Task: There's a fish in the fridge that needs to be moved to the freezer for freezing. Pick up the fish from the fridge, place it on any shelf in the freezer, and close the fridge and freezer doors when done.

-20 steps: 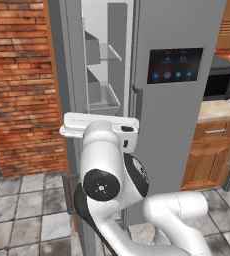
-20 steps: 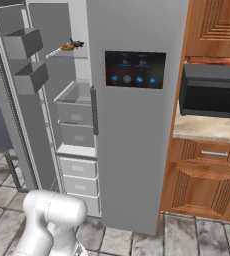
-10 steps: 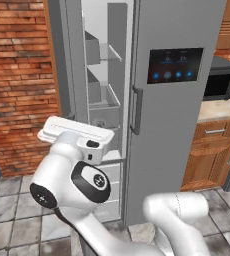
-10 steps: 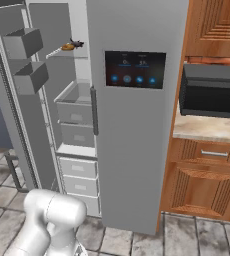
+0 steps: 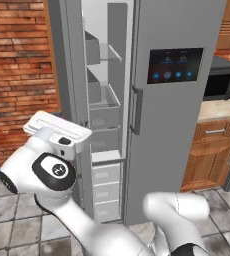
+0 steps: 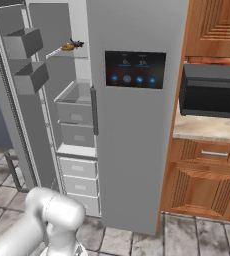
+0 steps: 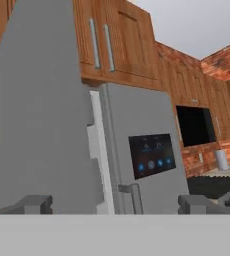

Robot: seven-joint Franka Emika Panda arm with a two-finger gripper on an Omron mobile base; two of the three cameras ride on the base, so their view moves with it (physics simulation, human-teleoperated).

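The fish [image 6: 69,46], small and orange-dark, lies on a clear upper shelf inside the freezer [image 6: 74,100], the narrow left half of the grey unit. The freezer door [image 6: 17,105] stands open, with grey bins [image 6: 23,42] on its inner side. The fridge [image 6: 137,150], the wider right half with a dark touch panel [image 5: 174,65], has its door closed. My gripper [image 7: 118,204] is open with nothing between its fingertips [image 7: 34,204]. It faces the outer side of the freezer door [image 7: 37,125]. The white hand [image 5: 57,131] hangs low, left of the freezer opening.
A black microwave [image 6: 214,90] sits in wooden cabinets over a pale counter [image 6: 207,127] right of the fridge. Wooden drawers [image 5: 217,150] stand below it. A brick wall [image 5: 17,75] lies left of the unit. White drawers [image 6: 79,172] fill the freezer's bottom. The floor is grey tile.
The arm has swung left and a little higher in the left base view, carrying the hand away from the freezer opening. The gripper stays open; the fish and doors have not moved.
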